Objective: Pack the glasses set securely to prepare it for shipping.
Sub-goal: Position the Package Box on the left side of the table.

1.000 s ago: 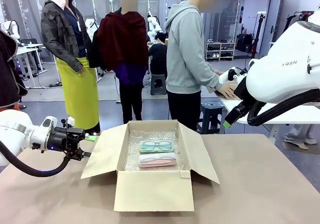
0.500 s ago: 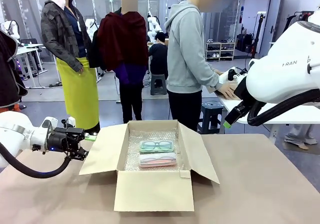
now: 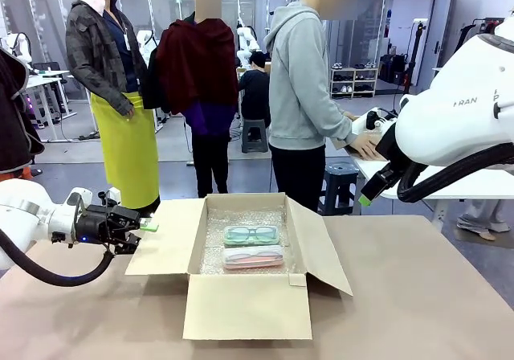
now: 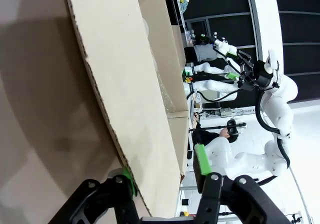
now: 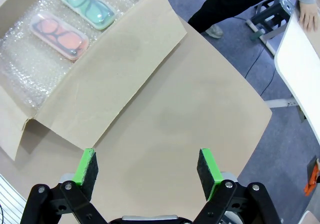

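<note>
**Left gripper closes on box flap**

Box (image 3: pixel 245 304) stands open mid-table (image 3: pixel 418 296), all flaps out. Mint case (image 3: pixel 251 235) and pink case (image 3: pixel 253 257) lie flat side by side on the bubble wrap (image 3: pixel 241 214) inside. Mint is on the far side and pink on the near side, just beside each other. Neither has moved since a second ago.

Left gripper (image 3: pixel 140 235) is at the outer edge of the left flap (image 3: pixel 165 239). A second ago its jaws stood wide, just short of that edge. Now they are narrowed onto it, one green pad above the cardboard and one below. The left wrist view shows the flap edge running between the pads. The flap's outer corner sits slightly higher than before, and the arm has shifted a little toward the box.

Right gripper (image 5: pixel 148 166) is unchanged. It hangs high above the right flap (image 5: pixel 115 74) and the bare table beside it, jaws wide and holding nothing.
</note>
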{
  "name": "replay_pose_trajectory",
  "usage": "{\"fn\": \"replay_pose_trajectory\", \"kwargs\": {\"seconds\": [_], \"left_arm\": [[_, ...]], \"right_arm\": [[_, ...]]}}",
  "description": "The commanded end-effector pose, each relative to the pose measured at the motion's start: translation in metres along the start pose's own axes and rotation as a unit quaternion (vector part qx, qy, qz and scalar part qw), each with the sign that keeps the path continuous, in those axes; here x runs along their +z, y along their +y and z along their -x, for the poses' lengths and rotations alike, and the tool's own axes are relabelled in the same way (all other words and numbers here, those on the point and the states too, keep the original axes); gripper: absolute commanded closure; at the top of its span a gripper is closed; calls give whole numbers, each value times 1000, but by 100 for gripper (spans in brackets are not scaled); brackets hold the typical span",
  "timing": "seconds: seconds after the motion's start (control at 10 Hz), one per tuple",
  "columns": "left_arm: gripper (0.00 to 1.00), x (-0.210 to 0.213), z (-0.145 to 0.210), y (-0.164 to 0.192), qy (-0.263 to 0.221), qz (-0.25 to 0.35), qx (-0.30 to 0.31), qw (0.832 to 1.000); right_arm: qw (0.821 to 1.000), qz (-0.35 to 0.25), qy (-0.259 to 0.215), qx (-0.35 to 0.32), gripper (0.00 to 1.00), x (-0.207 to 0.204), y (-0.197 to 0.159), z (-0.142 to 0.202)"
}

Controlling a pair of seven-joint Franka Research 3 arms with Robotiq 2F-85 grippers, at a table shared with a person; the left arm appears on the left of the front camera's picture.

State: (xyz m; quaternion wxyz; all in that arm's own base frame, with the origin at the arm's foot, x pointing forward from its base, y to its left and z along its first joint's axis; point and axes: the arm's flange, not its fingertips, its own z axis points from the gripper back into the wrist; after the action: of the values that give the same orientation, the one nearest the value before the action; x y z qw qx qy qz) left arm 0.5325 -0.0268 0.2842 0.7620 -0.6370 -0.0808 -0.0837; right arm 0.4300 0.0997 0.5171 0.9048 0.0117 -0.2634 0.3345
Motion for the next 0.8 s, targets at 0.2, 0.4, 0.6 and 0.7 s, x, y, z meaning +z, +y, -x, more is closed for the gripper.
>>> {"fn": "replay_pose_trajectory", "kwargs": {"seconds": [0.2,0.4,0.6,0.7], "left_arm": [[98,-2,1,1,-8,18,0,1000],[100,-3,0,0,-4,20,-1,1000],[100,-3,0,2,-4,19,0,1000],[100,-2,0,2,-4,19,0,1000]], "right_arm": [[1000,2,3,-4,0,0,1,-3],[1000,2,3,-4,0,0,1,-3],[1000,2,3,-4,0,0,1,-3],[1000,2,3,-4,0,0,1,-3]]}}
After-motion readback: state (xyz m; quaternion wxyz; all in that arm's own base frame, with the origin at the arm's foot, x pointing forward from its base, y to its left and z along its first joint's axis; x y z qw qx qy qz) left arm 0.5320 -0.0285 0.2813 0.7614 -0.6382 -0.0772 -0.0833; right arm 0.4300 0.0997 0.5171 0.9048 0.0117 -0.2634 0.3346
